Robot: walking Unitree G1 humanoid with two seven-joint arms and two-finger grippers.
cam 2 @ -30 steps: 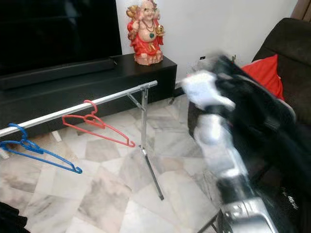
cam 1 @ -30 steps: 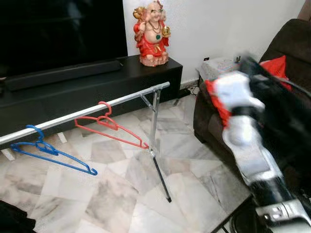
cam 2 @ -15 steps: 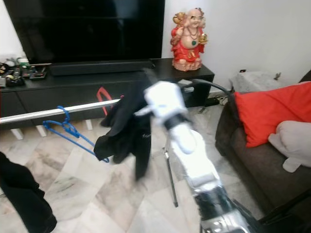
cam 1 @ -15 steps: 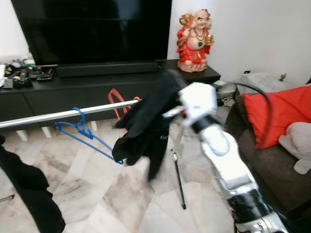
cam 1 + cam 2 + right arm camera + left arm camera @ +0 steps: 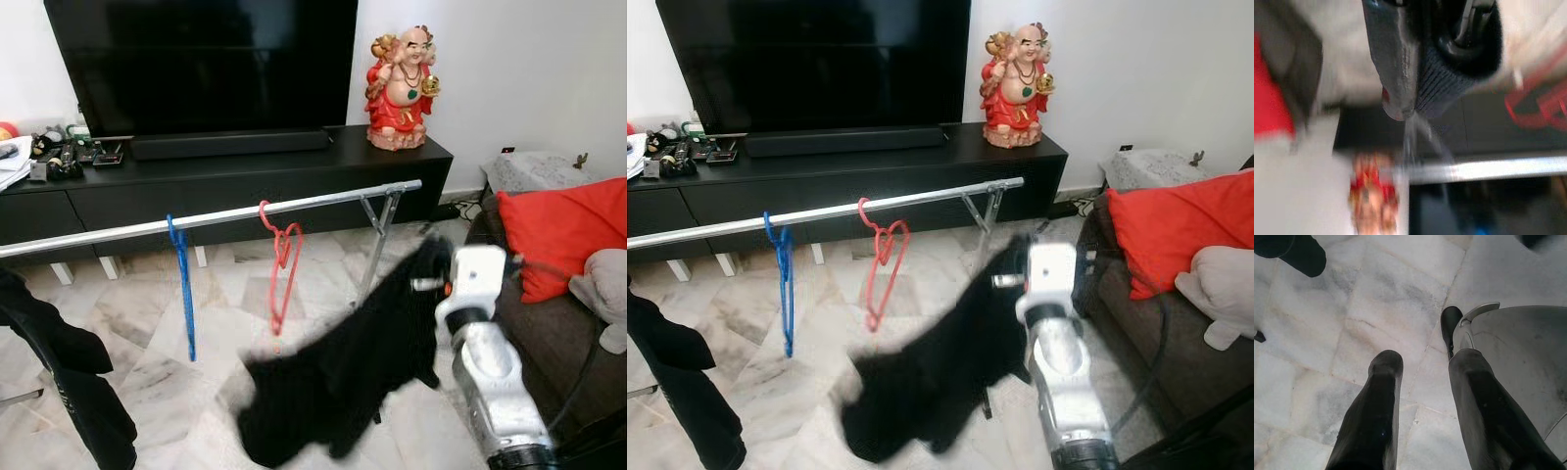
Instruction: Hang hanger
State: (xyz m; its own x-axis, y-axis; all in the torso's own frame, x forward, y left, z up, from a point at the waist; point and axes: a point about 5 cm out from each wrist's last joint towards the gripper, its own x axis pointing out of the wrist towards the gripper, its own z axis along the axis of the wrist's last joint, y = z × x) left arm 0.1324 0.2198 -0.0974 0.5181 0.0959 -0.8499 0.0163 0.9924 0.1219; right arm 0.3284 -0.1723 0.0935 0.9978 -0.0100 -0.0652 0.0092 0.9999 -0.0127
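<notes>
The right arm has dropped: half a second ago it reached up at the rail with the black garment bunched against it; now it is low, below the rail's right end, and the garment trails blurred toward the floor. The blue hanger and red hanger, seen slanting before, now show edge-on, hanging straight down. The camera has also turned.
</notes>
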